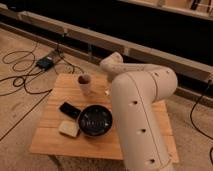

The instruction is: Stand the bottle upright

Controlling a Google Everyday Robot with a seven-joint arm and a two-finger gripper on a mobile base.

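With the gripper (107,90) low behind the arm (142,110) (its state I cannot tell) and the bottle hidden there too, a blind sweep could knock the cup (85,84) just beside it.

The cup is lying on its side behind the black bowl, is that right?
No: the camera view shows the cup standing upright behind the black bowl. The gripper is just beside the cup, mostly hidden by the robot's arm.
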